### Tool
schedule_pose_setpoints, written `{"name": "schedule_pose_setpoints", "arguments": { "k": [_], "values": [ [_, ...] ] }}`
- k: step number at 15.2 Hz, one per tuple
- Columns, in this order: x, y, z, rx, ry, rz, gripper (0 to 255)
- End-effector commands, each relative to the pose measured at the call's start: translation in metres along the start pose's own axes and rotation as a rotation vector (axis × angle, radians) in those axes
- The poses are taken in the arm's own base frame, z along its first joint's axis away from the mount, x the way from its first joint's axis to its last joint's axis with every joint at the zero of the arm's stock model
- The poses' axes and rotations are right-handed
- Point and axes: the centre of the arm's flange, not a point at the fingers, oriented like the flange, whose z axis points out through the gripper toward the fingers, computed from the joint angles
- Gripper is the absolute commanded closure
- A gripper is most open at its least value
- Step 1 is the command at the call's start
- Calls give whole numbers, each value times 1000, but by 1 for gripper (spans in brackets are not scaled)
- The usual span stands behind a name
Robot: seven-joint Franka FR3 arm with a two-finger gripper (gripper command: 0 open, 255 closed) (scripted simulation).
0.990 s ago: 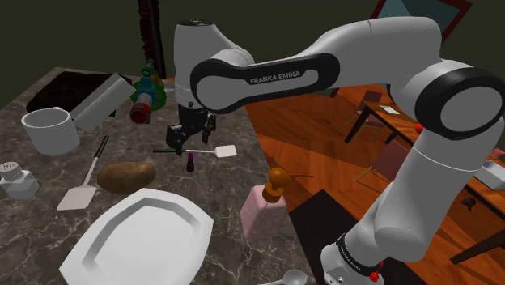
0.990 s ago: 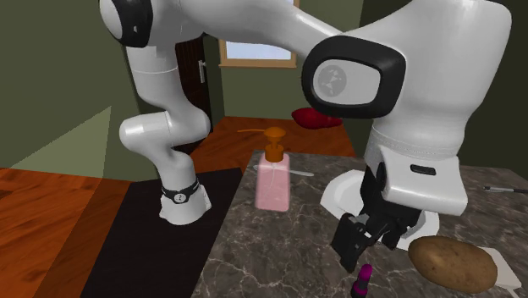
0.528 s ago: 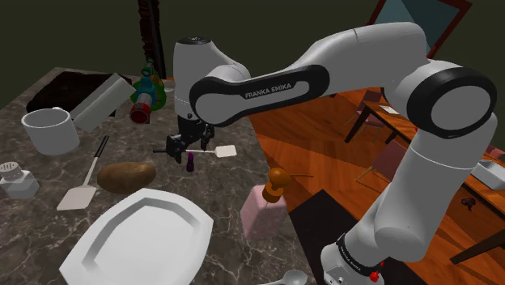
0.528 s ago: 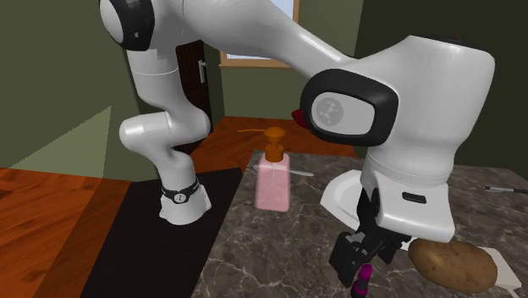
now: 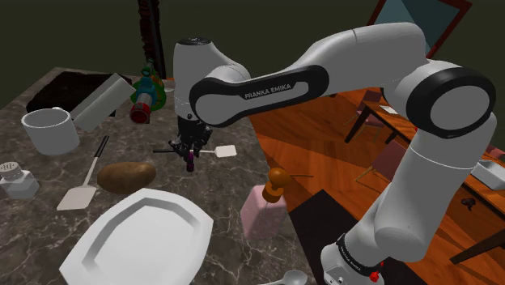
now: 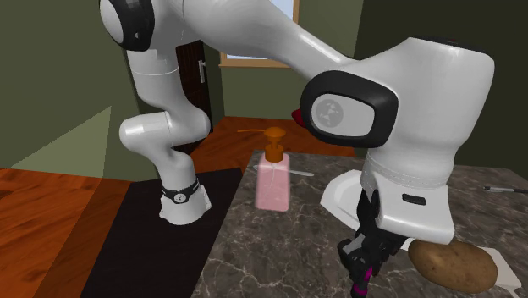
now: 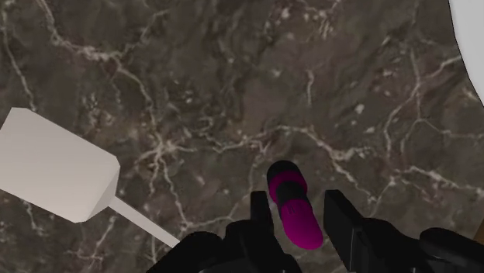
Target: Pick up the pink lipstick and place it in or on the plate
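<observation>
Pink lipstick stands upright near the potato; we log the gripper open around it

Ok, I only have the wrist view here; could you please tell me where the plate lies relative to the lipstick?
Observer: In the shoulder view the white plate lies at the near end of the marble counter, toward the lower left of the lipstick.
Operator: Thank you. Does anything lie between the two?
Observer: Yes, a brown potato lies between them, a little to the shoulder view's left of a straight line.
Operator: And is there anything tall close to the plate?
Observer: A pink soap dispenser with an orange pump stands upright just off the plate's right side in the shoulder view.
</observation>
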Motion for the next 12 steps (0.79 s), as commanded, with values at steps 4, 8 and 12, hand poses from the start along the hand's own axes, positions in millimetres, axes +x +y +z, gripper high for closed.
{"name": "schedule_pose_setpoints", "arguments": {
  "k": [4,8,12],
  "values": [
    [0,0,0,0,0,0,255],
    [0,0,0,0,0,0,255],
    [0,1,-21,0,0,0,255]
  ]
}}
